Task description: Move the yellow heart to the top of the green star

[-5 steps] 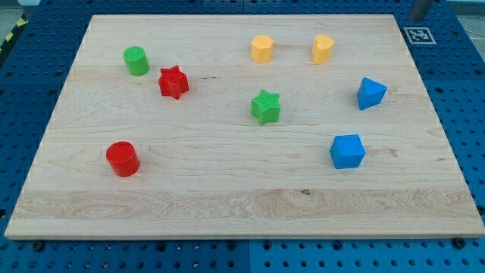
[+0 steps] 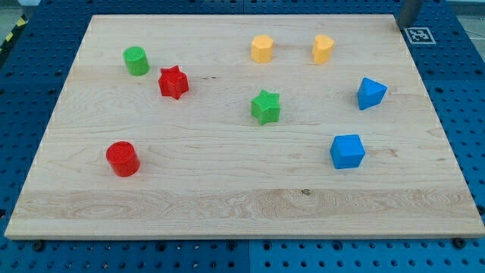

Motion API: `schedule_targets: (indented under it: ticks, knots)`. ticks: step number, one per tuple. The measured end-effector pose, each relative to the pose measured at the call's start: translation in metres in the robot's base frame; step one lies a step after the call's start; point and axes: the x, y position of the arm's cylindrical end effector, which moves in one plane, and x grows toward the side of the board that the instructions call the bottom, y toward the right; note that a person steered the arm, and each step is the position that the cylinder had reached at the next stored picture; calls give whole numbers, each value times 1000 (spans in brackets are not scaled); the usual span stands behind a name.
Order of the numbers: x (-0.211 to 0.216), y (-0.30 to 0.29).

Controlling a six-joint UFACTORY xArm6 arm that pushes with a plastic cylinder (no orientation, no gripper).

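My tip (image 2: 407,23) shows at the far right corner of the tabletop (image 2: 227,189), at the view's top right, as a grey rod cut off by the picture's upper edge. This tool has no opening to judge, holds nothing, and touches no block. Its very end is hard to make out against the tabletop's edge. It stands well apart from every block; the nearest is the yellow heart (image 2: 323,48), to the view's left and below it.

The yellow heart sits near the top edge, right of centre, with a yellow hexagon block (image 2: 262,48) beside it to the view's left. The green star (image 2: 266,107) lies near the middle, below and left of the heart, well apart from it.

Eight blocks in all: two yellow, two green counting the green cylinder (image 2: 136,61), two red, the red star (image 2: 173,83) and red cylinder (image 2: 122,158), and two blue, one blue block (image 2: 371,93) near the right edge and a blue cube (image 2: 348,151) below it.
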Motion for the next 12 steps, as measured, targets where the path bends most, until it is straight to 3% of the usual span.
schedule_targets:
  ticks: [10, 11, 12]
  knots:
    - [64, -122]
    - [60, -148]
    - [24, -169]
